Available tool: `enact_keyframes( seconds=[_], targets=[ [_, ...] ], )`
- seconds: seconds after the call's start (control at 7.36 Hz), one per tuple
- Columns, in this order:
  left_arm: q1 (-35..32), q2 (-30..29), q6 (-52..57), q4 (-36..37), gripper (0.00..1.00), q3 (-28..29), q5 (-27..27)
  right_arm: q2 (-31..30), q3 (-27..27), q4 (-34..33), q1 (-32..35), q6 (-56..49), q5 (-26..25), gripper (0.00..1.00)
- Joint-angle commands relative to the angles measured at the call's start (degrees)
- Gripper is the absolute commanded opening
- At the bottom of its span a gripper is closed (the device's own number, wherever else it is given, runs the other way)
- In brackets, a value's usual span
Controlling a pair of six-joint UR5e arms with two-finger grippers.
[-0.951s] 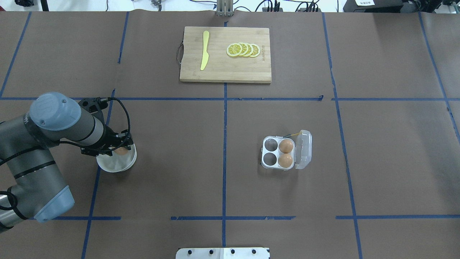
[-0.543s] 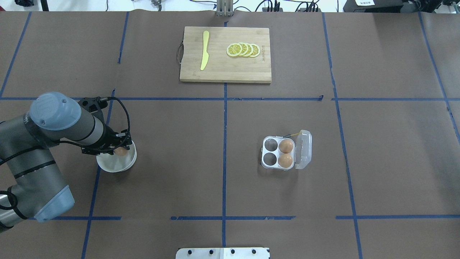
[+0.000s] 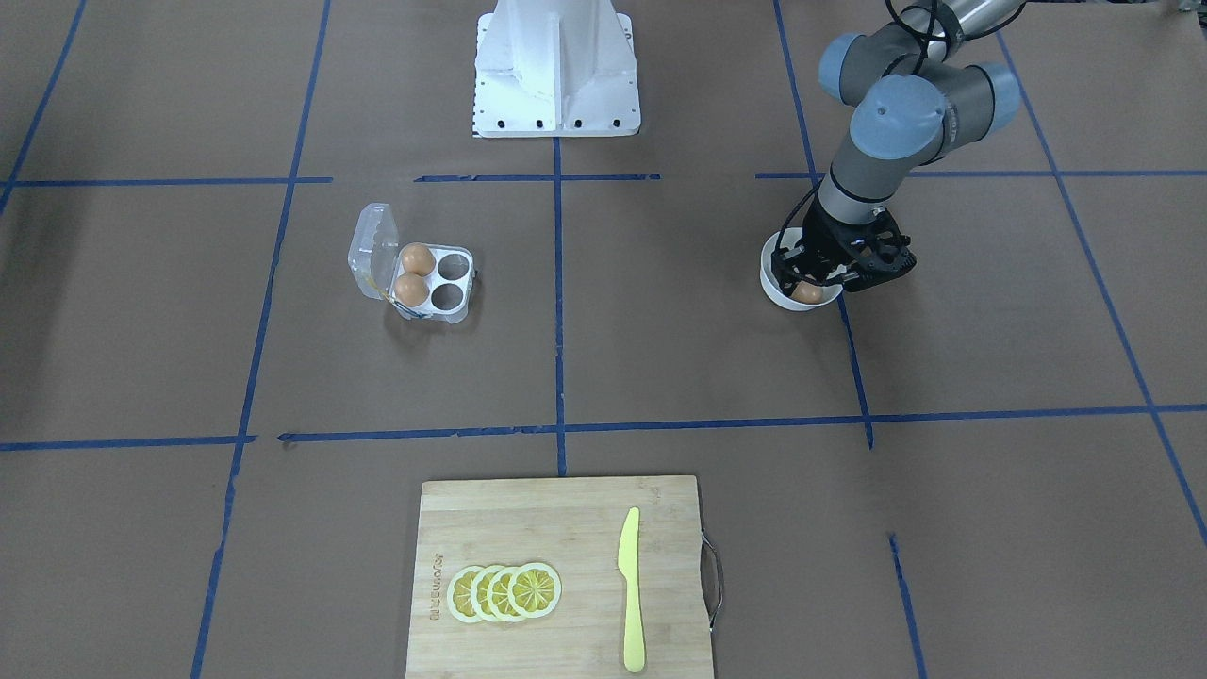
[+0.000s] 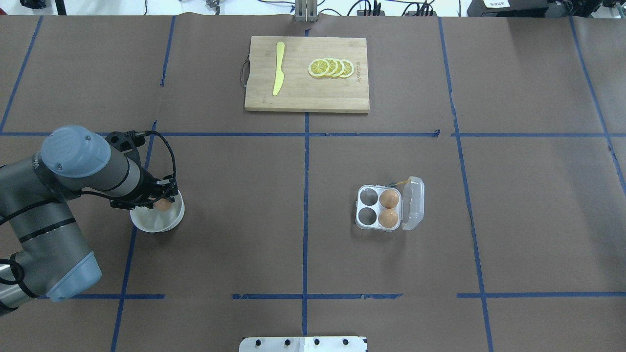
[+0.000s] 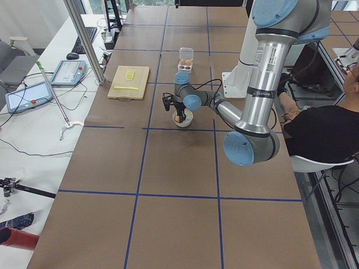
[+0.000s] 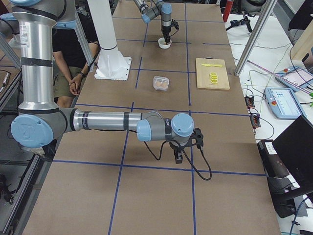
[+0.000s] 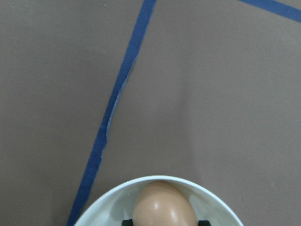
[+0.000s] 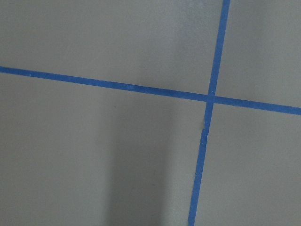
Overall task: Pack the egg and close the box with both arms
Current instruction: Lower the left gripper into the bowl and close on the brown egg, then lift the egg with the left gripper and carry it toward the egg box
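Sitting in the bowl (image 4: 155, 227), the egg (image 7: 163, 207) is clamped by the left tool (image 3: 808, 287); the box (image 4: 377, 207) is seen well rightward.

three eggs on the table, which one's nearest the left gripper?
The egg in the white bowl: the left gripper is over it, jaws either side. The other two eggs sit in the clear carton, well away.

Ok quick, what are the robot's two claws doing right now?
Left gripper: looks closed around the egg, down in the white bowl.
Right gripper: cannot tell whether open or shut.
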Motion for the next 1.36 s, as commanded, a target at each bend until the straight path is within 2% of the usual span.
enact_keyframes(
  seconds=[0.0,0.68,0.95,1.22],
  targets=[
    [0.0,-0.3,0.1,0.9,0.00,-0.7,0.1,0.0,0.0,0.0,0.0,0.0,0.1,1.00],
    [0.0,0.3,0.1,2.9,0.00,-6.5,0.7,-0.2,0.0,0.0,0.0,0.0,0.1,1.00],
    [0.0,-0.1,0.1,7.3,0.00,-10.4,0.7,-0.2,0.0,0.0,0.0,0.0,0.1,1.00],
    [0.7,-5.8,-0.1,9.2,0.00,-9.5,0.6,-0.3,0.0,0.0,0.0,0.1,0.1,1.00]
  ],
)
